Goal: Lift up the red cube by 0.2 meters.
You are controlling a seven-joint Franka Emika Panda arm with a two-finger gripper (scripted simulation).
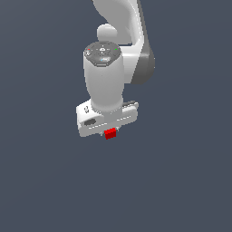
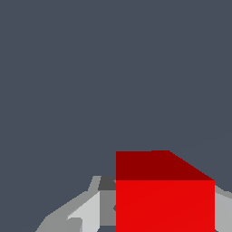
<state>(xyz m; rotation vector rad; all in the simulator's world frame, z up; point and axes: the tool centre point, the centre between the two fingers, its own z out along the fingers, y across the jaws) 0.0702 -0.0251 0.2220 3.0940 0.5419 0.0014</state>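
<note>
My white two-fingered gripper (image 1: 108,131) clasps the small bright red plastic-looking cube (image 1: 109,133) between its fingers (image 2: 86,213), centre scene; grasp appears done, how much lift remains I cannot judge.

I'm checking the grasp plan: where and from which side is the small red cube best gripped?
Grip the small bright red cube on two opposite flat side faces, coming from straight above. Its faces are plain and parallel, and it is much narrower than the white gripper over it.

Red cube (image 1: 110,133) directly under pincer (image 1: 108,131), between fingers (image 2: 93,210).
</note>
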